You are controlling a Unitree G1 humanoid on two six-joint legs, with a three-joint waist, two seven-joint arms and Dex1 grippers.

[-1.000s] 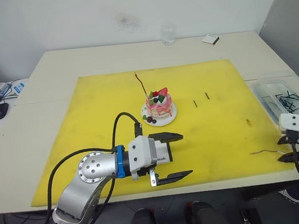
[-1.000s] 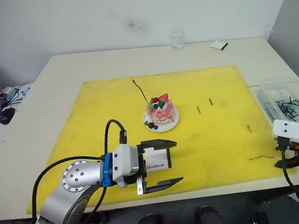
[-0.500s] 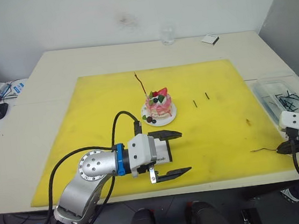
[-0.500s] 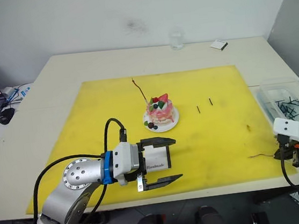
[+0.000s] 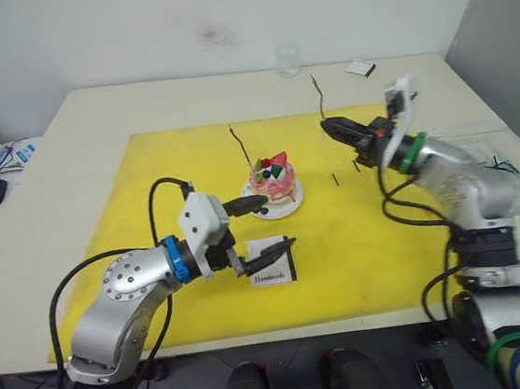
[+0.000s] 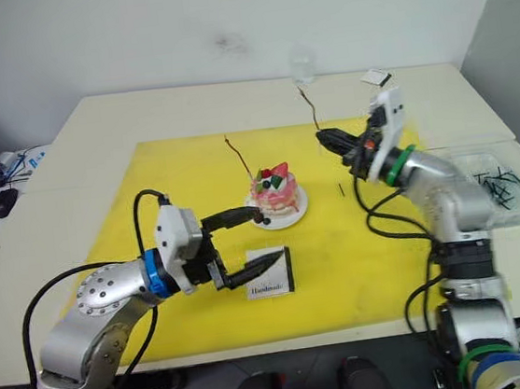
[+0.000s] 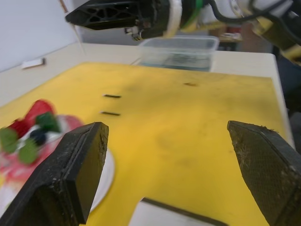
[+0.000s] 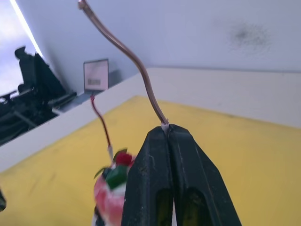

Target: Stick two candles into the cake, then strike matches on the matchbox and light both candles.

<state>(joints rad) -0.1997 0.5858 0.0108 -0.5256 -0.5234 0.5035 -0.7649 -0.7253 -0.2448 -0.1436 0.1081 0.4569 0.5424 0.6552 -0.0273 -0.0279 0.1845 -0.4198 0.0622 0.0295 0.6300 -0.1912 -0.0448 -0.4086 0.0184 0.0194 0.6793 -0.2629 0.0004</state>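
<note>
On the yellow mat [image 5: 388,246] covering the worktop [image 5: 92,120], the left claw [image 5: 253,228] hovers with its fingers spread wide, just above the matchbox [image 5: 269,261] lying flat at the mat's near side. Just beyond it sits the cake [image 5: 272,180] on its white plate, one candle [image 5: 240,145] already standing in its far edge. Two matches [image 5: 347,172] lie on the mat right of the cake. Above them, the right claw [image 5: 327,125], fingers pressed together, pinches the second candle [image 5: 316,96] upright by its lower end.

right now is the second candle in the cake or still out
Out: the right gripper is shut on the second candle, above the mat beside the cake.
</note>
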